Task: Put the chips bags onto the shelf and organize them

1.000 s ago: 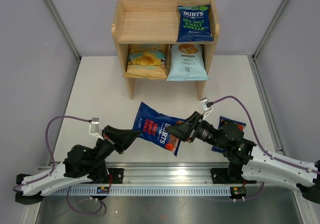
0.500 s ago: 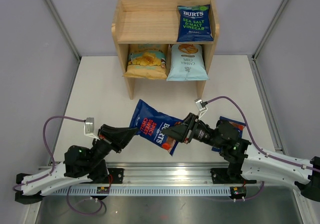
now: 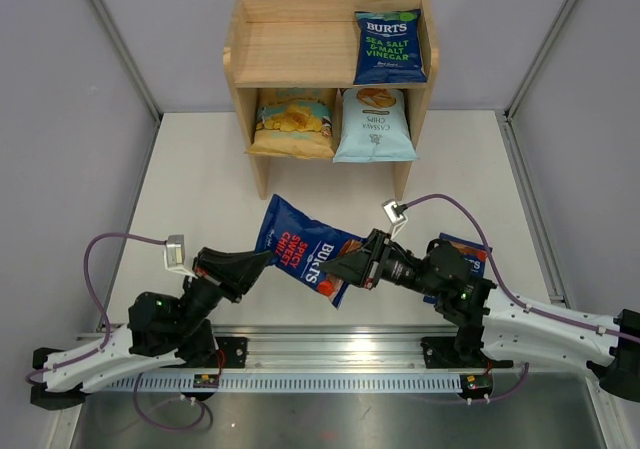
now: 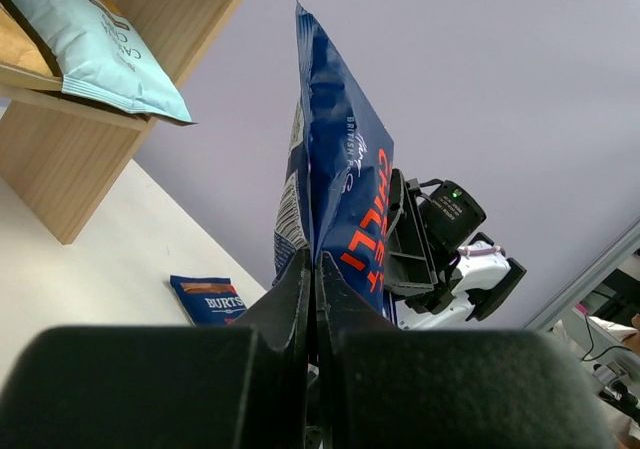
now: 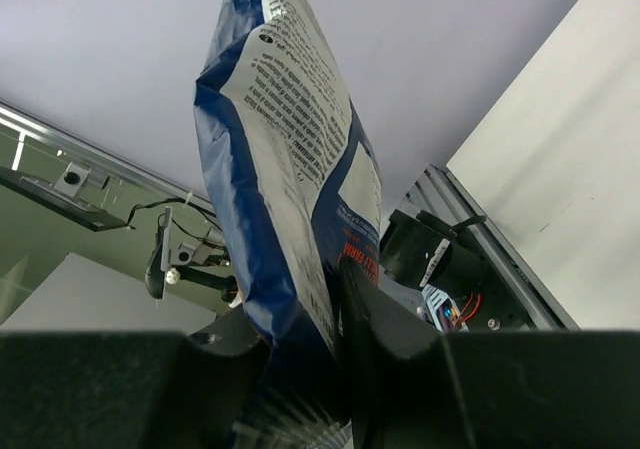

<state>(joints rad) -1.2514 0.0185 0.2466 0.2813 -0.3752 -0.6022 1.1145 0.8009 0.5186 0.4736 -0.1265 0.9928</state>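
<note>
BURTS chilli bag (image 3: 303, 250) hangs lower centre of frame, off the counter (image 3: 200, 189). Opposite edges are pinched by left gripper (image 3: 268, 260) and right gripper (image 3: 334, 267), both clamped closed. Step: handover, probably. Next: one gripper releases, the other carries it to the shelf (image 3: 295, 54), upper tier, left of the vinegar bag (image 3: 389, 47).

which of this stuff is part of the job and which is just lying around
Job: shelf, chilli bag (in left hand and right hand), sea salt bag, yellow bag, cassava bag, bag on table.
Just there: rail, cables.
</note>
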